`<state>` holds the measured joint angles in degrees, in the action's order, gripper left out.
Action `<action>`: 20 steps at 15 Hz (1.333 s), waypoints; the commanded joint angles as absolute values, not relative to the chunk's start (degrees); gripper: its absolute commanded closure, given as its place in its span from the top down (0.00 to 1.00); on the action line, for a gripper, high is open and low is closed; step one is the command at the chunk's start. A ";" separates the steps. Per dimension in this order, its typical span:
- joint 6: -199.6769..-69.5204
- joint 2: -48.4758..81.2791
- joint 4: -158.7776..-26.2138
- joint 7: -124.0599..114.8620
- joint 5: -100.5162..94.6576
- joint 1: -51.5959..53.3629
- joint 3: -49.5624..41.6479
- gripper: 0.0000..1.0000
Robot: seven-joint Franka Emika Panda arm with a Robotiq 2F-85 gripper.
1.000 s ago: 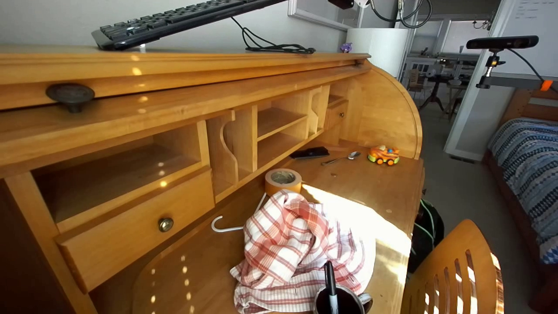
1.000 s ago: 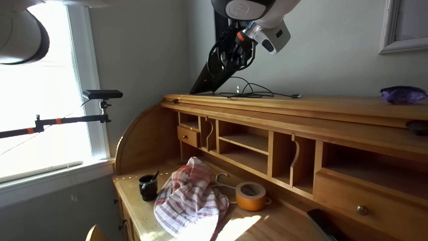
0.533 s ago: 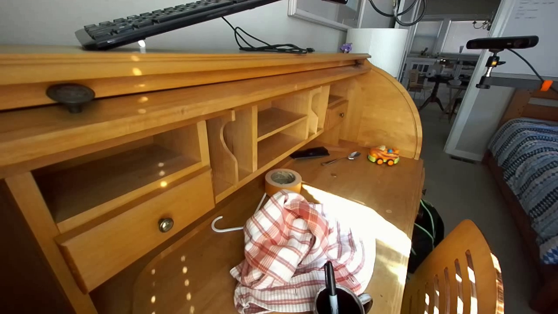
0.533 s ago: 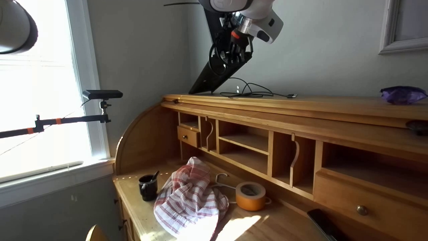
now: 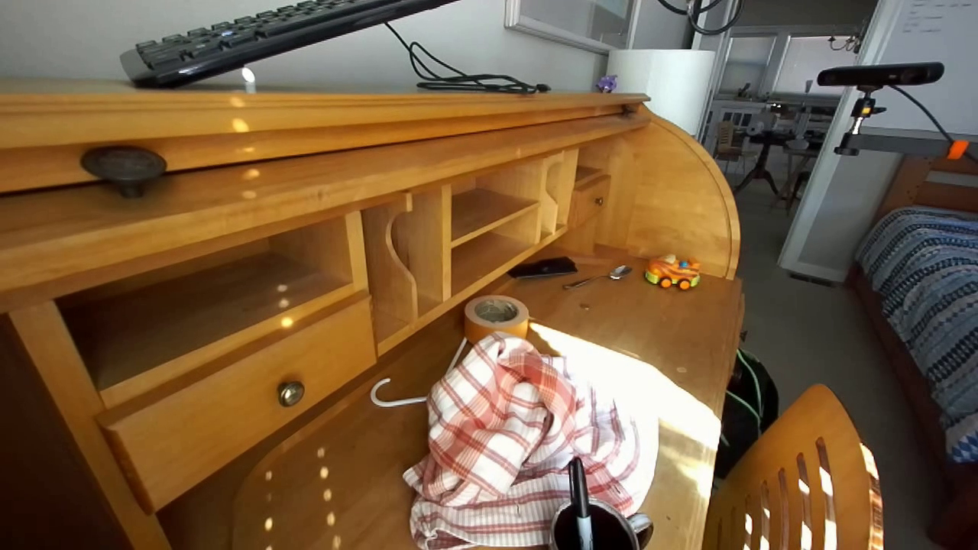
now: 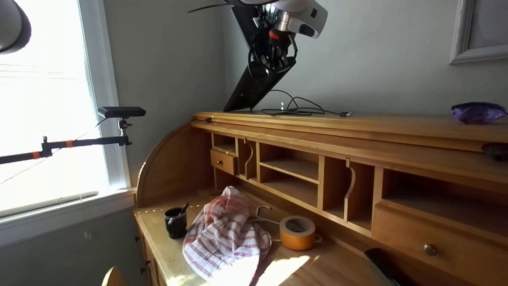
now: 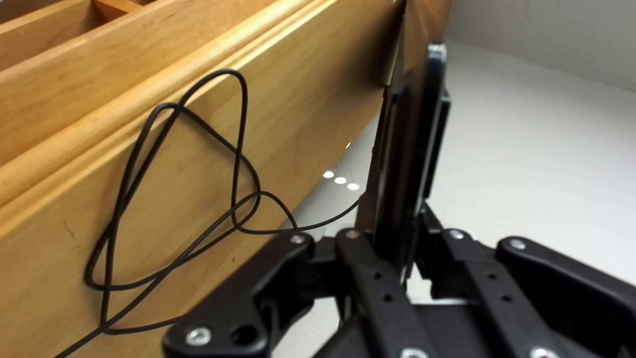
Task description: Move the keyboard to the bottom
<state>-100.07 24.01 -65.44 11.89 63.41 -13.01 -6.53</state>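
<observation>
Above the honey-coloured wooden ledge (image 6: 397, 123): long, flat black keyboard (image 5: 267, 34), tilted, contact unclear.
Black jointed tool (image 7: 410, 149): clamped on the keyboard.
Glossy honey-coloured wooden bench (image 5: 611, 313) below: crumpled red-and-white checked cloth (image 5: 497, 428).

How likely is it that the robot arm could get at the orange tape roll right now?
Probably not: its pincer is clamped on the keyboard, higher than the top ledge. The roll itself, well below, shows nothing on top.
</observation>
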 commanded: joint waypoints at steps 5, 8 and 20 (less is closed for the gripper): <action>-93.45 22.20 -68.67 13.45 71.40 -16.22 -4.90 0.05; -85.08 24.36 -66.39 11.39 75.62 -19.24 -4.54 0.05; -65.56 36.77 -54.87 -6.50 93.49 -30.09 -2.05 0.05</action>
<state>-68.41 32.33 -60.14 0.22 87.06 -27.54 -4.66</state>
